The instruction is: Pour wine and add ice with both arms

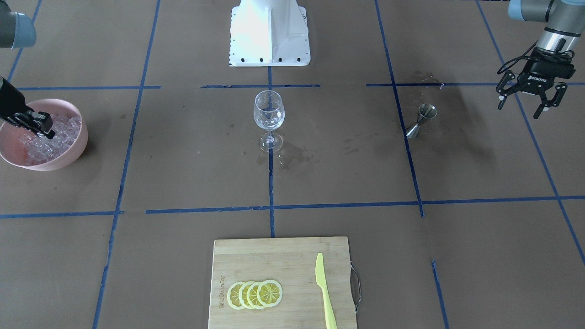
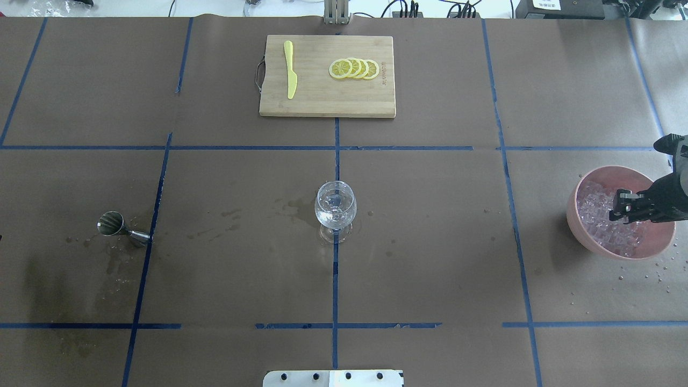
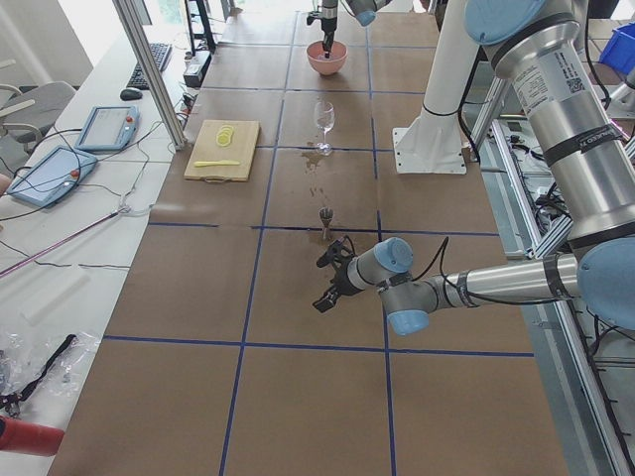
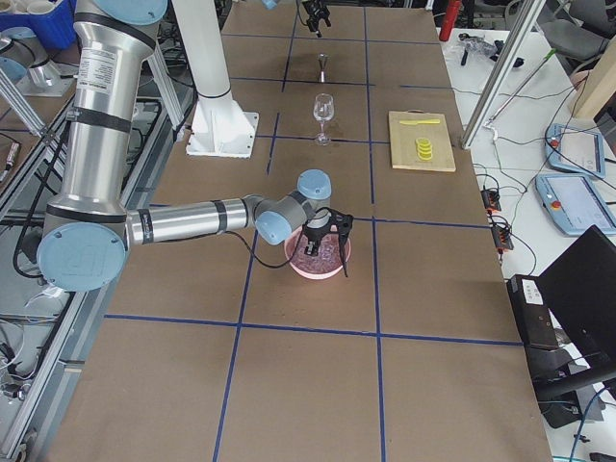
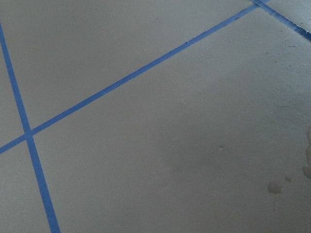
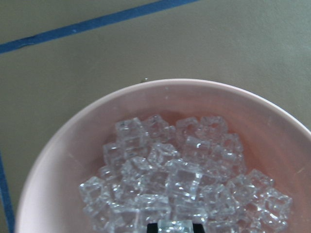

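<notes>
Your right gripper is down inside the pink bowl at the far right of the table in the overhead view, tips in among the ice. The cubes are piled across the bowl's floor; the claw comes in from the right rim, with most of the pile to its left and under it. The right wrist view shows only a black sliver of the fingertips at the bottom edge, with a cube right up against it. The fingers look a little apart from overhead, but I can't tell whether they clamp a cube or just sit in the pile, so check that yourself.

Left gripper hangs above bare table at the opposite end, fingers spread wide, nothing between them. Its wrist camera sees only brown table paper, blue tape lines and a few droplets.

The rest of the layout, overhead view:
- wine glass upright at the centre, on the middle tape line, with wet marks round its foot
- steel jigger to the left, between the glass and the left claw, wet patches beside it
- cutting board far centre, with a row of overlapping lemon slices on its right part and a yellow knife on its left part, well apart from both claws
</notes>
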Tool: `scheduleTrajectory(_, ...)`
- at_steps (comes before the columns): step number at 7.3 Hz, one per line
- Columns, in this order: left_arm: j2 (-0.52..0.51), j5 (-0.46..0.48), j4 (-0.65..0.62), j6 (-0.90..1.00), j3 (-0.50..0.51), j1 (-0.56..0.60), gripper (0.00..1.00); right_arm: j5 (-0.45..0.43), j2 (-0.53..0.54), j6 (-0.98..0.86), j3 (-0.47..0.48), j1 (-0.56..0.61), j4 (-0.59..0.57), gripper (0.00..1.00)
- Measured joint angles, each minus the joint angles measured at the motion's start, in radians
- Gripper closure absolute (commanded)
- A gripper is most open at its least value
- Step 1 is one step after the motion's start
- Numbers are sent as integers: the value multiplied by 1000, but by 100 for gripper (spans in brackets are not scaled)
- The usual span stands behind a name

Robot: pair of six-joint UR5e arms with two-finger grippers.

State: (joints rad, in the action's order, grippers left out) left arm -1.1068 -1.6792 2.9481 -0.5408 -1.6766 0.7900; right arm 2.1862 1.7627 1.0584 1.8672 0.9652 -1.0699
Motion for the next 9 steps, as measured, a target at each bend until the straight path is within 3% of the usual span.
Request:
scheduleTrajectory(2, -2, 23, 22, -12, 5, 0, 0, -3, -37, 41, 85, -1, -11, 100)
scheduleTrajectory(4, -2, 32, 96, -16, 28, 0, 0, -5, -167, 192, 108, -13, -37, 100)
scheduleTrajectory(6, -3, 48, 116, -17, 36, -1, 0, -55, -350, 404, 111, -109, -105, 100)
scheduleTrajectory(9, -7, 56, 118, -18, 40, -1, 0, -234, -705, 672, 70, -328, -317, 100)
